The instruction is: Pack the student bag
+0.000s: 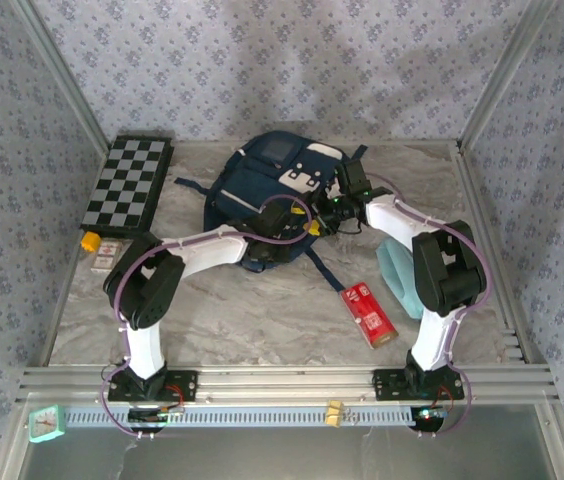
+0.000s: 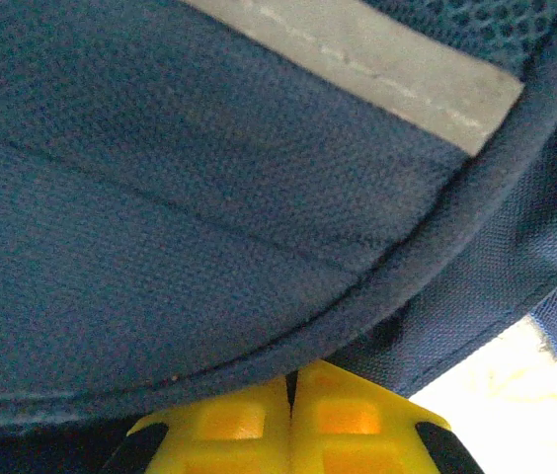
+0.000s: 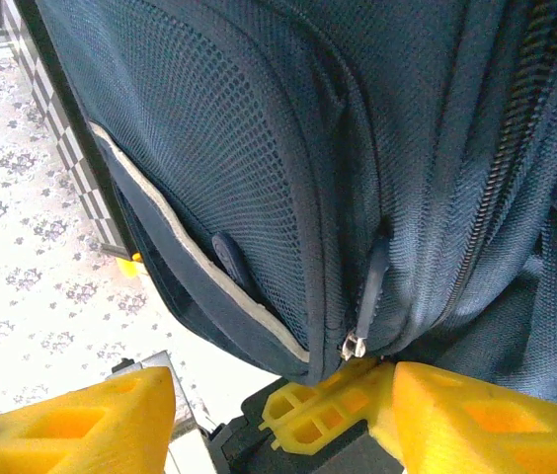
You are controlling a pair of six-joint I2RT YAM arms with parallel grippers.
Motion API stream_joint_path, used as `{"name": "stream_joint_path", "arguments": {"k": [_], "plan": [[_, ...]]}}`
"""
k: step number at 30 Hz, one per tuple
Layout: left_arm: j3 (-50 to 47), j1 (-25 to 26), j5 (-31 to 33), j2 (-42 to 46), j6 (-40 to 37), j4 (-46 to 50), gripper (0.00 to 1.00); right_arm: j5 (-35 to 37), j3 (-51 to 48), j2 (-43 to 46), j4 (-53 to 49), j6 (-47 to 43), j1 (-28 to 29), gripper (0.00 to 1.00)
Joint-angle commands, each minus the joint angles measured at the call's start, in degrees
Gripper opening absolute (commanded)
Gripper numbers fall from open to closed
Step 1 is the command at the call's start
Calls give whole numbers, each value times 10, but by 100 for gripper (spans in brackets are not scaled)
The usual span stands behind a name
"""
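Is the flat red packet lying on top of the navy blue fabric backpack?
No, the flat red packet lies on the marble tabletop, apart from the navy blue fabric backpack.

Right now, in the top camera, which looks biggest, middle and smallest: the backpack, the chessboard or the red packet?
1. backpack, though the arms cover part
2. chessboard
3. red packet, clearly smallest

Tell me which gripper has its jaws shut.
The left gripper: its yellow jaws meet with no gap, against the student bag's edge. The right gripper's jaws stand apart.
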State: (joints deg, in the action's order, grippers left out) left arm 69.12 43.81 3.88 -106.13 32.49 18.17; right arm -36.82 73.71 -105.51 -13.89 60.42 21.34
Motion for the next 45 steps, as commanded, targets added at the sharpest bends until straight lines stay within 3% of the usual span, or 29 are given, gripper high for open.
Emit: {"name": "stream_joint_path", "arguments": {"k": [1,7,15,18,26,34,37,42,45], "plan": [[-11,-9,24,52,-5,-4,0,16,-19,29,-10,20,9,61],[-42,-10,33,118,-4,-28,0,36,-78,27,92,108,45,62],[-24,-1,27,151,-23,18,0,44,-30,-4,151,144,59,57],[-22,-1,49,160,-35,42,0,64,-23,15,110,117,57,48],[-56,-30,103,185,-30,74,0,55,-28,33,48,49,-3,0],[-108,-63,100,224,-45,59,0,0,9,27,6,-24,-89,0],[-118,-57,49,234,-44,34,0,-33,53,4,-12,-40,-115,0],[-78,-51,6,211,-49,22,0,-29,54,30,-12,-33,-108,0],[-50,-51,16,194,-57,31,0,-29,40,40,-16,-24,-103,0]]}}
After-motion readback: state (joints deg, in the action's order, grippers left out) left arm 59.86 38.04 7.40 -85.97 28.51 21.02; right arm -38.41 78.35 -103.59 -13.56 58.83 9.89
